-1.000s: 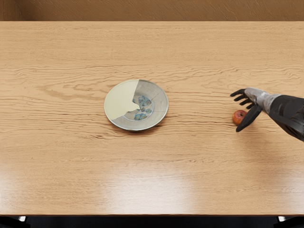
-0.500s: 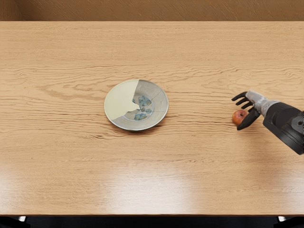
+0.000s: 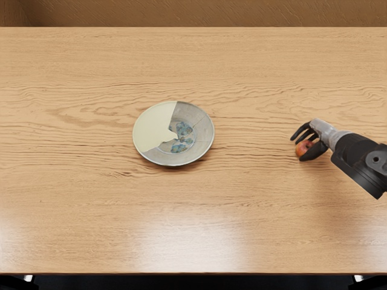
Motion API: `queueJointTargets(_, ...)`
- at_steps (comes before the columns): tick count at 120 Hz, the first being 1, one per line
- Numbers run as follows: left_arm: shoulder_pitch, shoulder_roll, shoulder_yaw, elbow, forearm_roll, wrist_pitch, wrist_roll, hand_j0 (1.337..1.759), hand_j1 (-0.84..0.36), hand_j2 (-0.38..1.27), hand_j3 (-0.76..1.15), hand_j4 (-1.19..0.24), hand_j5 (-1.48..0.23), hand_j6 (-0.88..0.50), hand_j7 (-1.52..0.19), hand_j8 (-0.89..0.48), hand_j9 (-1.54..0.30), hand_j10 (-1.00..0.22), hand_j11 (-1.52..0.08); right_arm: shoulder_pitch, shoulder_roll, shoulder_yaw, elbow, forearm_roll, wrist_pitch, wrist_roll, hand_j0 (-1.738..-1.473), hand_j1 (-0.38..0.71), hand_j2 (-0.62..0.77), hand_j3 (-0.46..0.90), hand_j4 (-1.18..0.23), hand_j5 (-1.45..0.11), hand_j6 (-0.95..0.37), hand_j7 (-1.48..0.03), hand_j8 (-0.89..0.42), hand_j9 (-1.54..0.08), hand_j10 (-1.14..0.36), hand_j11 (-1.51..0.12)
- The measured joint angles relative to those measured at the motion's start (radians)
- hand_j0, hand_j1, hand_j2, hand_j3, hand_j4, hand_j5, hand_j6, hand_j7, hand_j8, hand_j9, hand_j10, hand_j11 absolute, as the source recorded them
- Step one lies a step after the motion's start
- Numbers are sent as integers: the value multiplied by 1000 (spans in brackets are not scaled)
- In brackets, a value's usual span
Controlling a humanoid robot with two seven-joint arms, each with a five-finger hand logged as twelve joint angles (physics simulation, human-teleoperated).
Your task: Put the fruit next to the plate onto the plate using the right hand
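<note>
Table (image 3: pixel 254 72): pale wood with bold grain fills nearly all I can see from where I stand; a soft glare lies along the near edge at 6 o'clock.
Background (image 3: pixel 193 12): a darker brown strip runs behind the far edge at 12 o'clock.
Plate (image 3: pixel 151 128): round and shallow, a little toward 9 o'clock from the table's middle. One part is cream, the rest grey glaze with blue-green marks near the centre.
Fruit (image 3: pixel 302 149): small and red-orange, well apart from the plate, out at the plate's 3 o'clock. A good part of it shows between the fingers and the thumb. I cannot tell whether it rests on the wood or sits just clear of it.
Right hand (image 3: pixel 311 141): wrapped around the fruit, dark fingers (image 3: pixel 296 134) arched over its 12 o'clock side and the thumb tucked in at its 6 o'clock side, gripping it.
Right arm (image 3: pixel 361 160): enters from the edge at 3 o'clock, a thick black forearm narrowing to a grey wrist that points toward 9 o'clock.
</note>
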Motion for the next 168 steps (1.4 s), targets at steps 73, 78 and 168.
queueJointTargets(73,-1,0,0,0,0,0,0,1658,55,49,0,-245,-318,-245,-318,-245,-318,-245,-318,89,-30,78,-30,274,207,4,-1654,278,365,1,-769,-1164,-534,-1067,-356,-1122,-511,-1146)
queueJointTargets(78,-1,0,0,0,0,0,0,1658,55,49,0,-245,-318,-245,-318,-245,-318,-245,-318,107,-33,80,-30,307,227,4,-1654,281,371,1,-769,-1172,-532,-1070,-356,-1125,-509,-1150)
queueJointTargets(168,0,0,0,0,0,0,0,1658,55,49,0,-245,-318,-245,-318,-245,-318,-245,-318,241,270,240,-145,572,361,2,-1658,376,566,0,-791,-1184,-513,-1088,-325,-1140,-492,-1138)
